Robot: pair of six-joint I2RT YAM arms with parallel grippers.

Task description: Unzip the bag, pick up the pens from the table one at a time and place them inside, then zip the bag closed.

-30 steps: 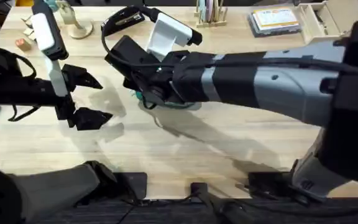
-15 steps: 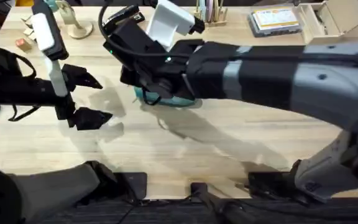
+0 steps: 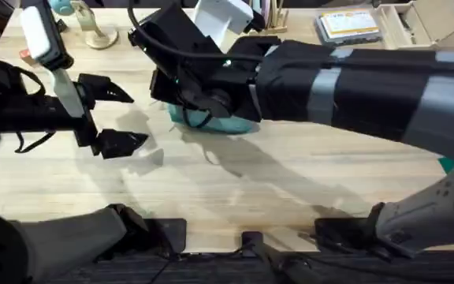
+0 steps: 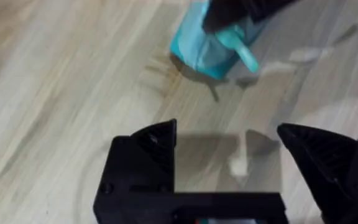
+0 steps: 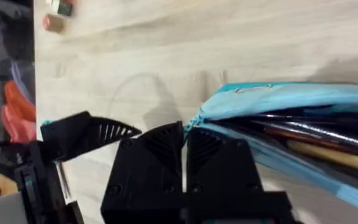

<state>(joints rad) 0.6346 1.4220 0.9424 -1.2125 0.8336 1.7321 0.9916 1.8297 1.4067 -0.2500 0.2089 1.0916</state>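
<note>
Zipping step in hand. Right gripper (image 5: 185, 146) clenched on bag (image 5: 291, 99) edge mid-table (image 3: 306, 181); pens (image 5: 328, 140) inside. Left gripper (image 4: 229, 168) released, empty, near. Next: likely pull zipper shut along bag.

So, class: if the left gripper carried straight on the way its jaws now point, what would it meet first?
Probably the bag: the left gripper, jaws open, faces its near end across bare table. Height is unclear, so it might pass over.
</note>
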